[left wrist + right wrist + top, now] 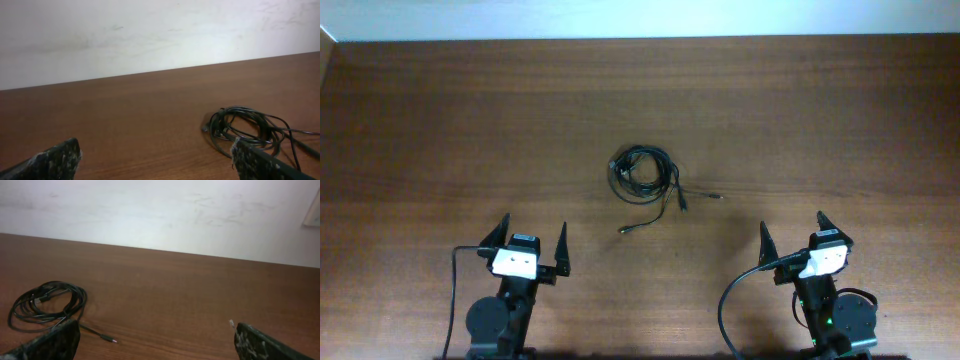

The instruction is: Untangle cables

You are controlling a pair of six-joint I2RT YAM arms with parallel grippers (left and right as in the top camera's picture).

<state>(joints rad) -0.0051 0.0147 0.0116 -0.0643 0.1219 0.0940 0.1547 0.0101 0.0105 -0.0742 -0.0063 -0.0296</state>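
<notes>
A: Black jaws, both pairs. How do they stand?
B: Left gripper (534,222) and right gripper (791,221) are both spread wide, holding nothing.
A: And the cables?
B: The cables (643,175) lie in a small coil ahead of the jaws, between the two pairs and touching neither. Loose plug ends trail out of it.
A: Beyond that?
B: A reddish-brown wood-grain table (440,120), then a pale, faintly smudged wall (150,35) behind its far edge.

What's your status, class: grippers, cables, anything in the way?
Left gripper open, empty. Right gripper open, empty. Cables in one tangled bundle, untouched. Nothing between grippers and bundle.
</notes>
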